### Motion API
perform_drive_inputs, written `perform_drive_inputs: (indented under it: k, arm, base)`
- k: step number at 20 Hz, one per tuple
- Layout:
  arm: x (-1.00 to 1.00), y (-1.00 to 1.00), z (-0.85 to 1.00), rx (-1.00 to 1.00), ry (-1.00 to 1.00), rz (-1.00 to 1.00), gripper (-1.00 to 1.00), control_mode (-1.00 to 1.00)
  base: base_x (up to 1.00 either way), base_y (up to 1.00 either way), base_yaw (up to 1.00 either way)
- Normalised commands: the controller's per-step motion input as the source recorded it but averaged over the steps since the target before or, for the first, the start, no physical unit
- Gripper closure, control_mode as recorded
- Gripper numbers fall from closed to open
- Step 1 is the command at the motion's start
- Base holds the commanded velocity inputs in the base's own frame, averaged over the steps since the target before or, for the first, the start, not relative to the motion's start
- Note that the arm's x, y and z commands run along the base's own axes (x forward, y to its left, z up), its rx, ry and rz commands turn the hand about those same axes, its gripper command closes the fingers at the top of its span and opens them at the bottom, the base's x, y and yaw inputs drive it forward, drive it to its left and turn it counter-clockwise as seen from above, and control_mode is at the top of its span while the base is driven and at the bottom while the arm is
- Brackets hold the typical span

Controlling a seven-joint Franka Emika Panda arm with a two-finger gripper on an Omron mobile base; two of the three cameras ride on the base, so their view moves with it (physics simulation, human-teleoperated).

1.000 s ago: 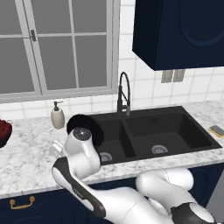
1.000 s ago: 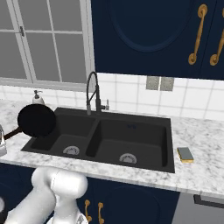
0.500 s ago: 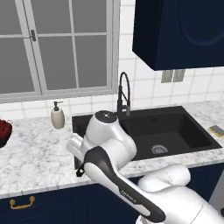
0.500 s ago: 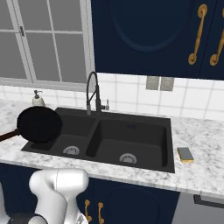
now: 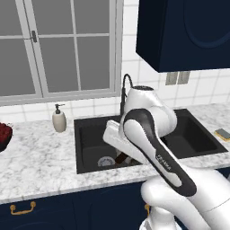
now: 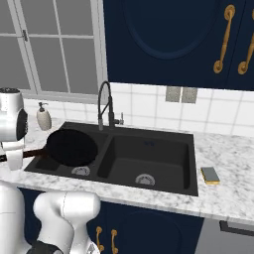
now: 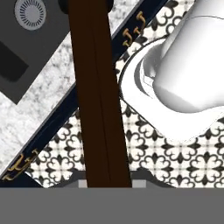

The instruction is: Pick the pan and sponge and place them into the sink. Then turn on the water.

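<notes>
The black pan [image 6: 72,147] hangs level over the left basin of the black sink [image 6: 149,154]. Its reddish-brown handle [image 6: 33,153] runs left into my gripper [image 6: 17,158], which is shut on it. In the hand view the handle [image 7: 98,96] runs top to bottom between my fingertips, with the gripper [image 7: 109,183] closed around it and a basin drain [image 7: 29,12] beyond. A short piece of handle [image 5: 121,158] peeks out under my forearm in the left base view. The yellow sponge [image 6: 210,174] lies on the counter right of the sink. No stream comes from the faucet [image 6: 105,104].
A white soap dispenser [image 6: 43,117] stands on the marble counter left of the faucet. A dark bowl of red fruit [image 5: 3,134] sits at the far left. My own arm hides much of the sink [image 5: 90,134] in the left base view.
The arm has swung right and carried the pan from above the left counter edge to over the left basin, slightly lower.
</notes>
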Motion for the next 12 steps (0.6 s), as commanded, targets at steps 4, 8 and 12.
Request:
perform_drive_inputs:
  k: [4,8,12]
  arm:
    - [0.0,-1.0,0.56,-0.02,0.11,-0.03,1.0,-1.0]
    - [0.0,-1.0,0.5,-0.03,0.0,-0.04,1.0,-1.0]
    - [0.0,-1.0,0.34,-0.01,0.0,-0.01,1.0,-1.0]
  base:
    - [0.0,0.0,0.0]
    - [0.0,0.0,0.0]
    - [0.0,0.0,0.0]
